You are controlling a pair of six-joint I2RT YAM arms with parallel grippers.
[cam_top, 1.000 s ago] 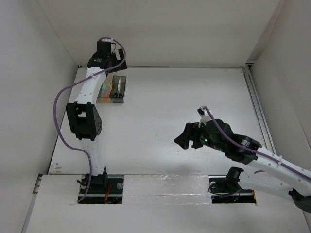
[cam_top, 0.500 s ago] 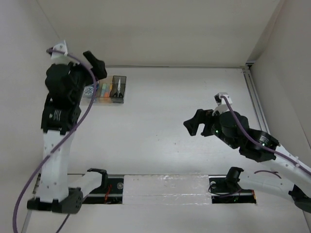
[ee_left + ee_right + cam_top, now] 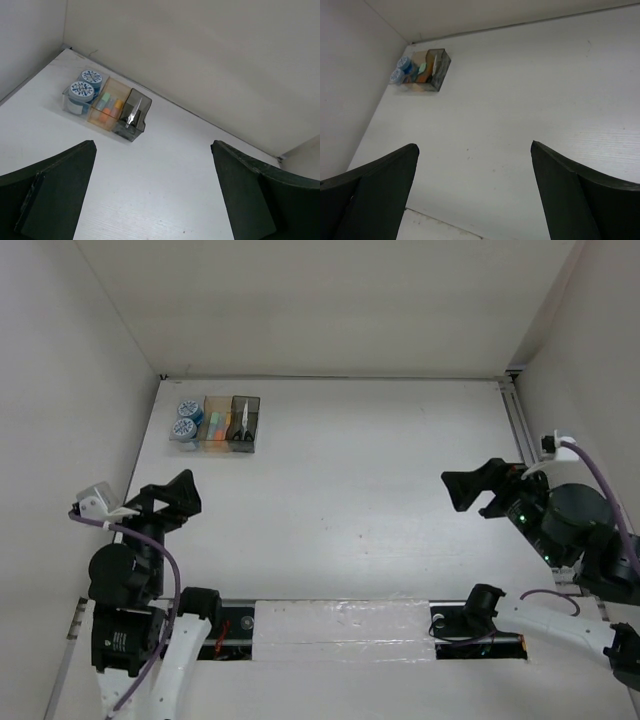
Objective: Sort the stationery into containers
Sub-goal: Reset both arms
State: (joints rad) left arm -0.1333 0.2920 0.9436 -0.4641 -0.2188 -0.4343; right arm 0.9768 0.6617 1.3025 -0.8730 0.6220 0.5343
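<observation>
From above, the sorting looks finished: the left gripper (image 3: 168,502) and right gripper (image 3: 478,492) are both open, empty, well apart from the bins (image 3: 228,448). The next move is probably only to rest. Left wrist view: rolls (image 3: 82,86) in the clear bin, markers (image 3: 107,106) in the amber, scissors (image 3: 131,118) in the dark. Right wrist view: the bins, far off

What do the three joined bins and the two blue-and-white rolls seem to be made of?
The clear bin, amber bin and smoky grey bin look like hard translucent plastic, glossy: contents show through the walls. The rolls have printed blue-and-white tops, perhaps paper tape; too small to tell.
</observation>
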